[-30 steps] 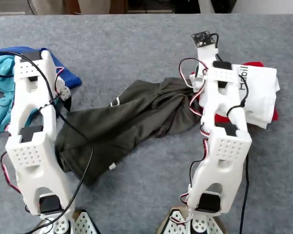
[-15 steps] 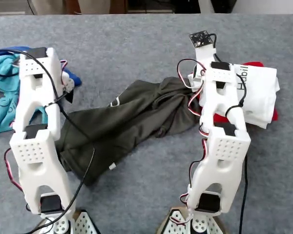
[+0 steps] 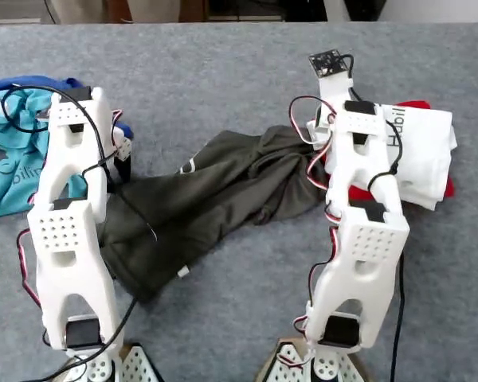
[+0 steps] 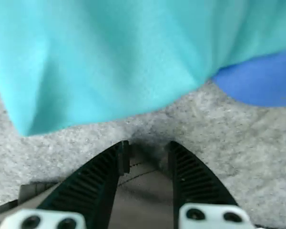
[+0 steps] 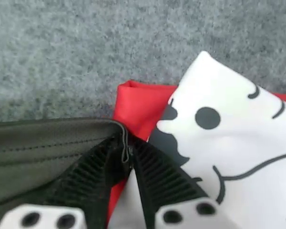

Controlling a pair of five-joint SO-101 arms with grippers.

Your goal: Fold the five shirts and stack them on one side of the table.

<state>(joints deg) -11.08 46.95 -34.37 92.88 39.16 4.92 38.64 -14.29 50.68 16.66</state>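
Note:
A dark green shirt [image 3: 215, 191] lies crumpled across the middle of the grey table [image 3: 223, 72]. My left gripper [image 3: 121, 163] is at its left end. In the left wrist view the left gripper [image 4: 148, 145] is open, with the shirt's edge [image 4: 145, 186] lying between the fingers. My right gripper [image 3: 323, 151] is at the shirt's right end. There the right gripper [image 5: 127, 143] is shut on a hem of the dark green shirt [image 5: 47, 148]. A folded white shirt [image 3: 418, 151] rests on a red shirt [image 3: 414, 105] right beside it.
A teal shirt [image 3: 8, 159] lies loose on a blue shirt [image 3: 32, 82] at the table's left edge; the teal shirt [image 4: 109, 57] and the blue shirt [image 4: 257, 81] are just beyond my left fingertips. Bare table stretches along the far side and between the arm bases.
My left arm has swung to the right, away from the teal shirt and over the dark green shirt's left end. The right arm has held still.

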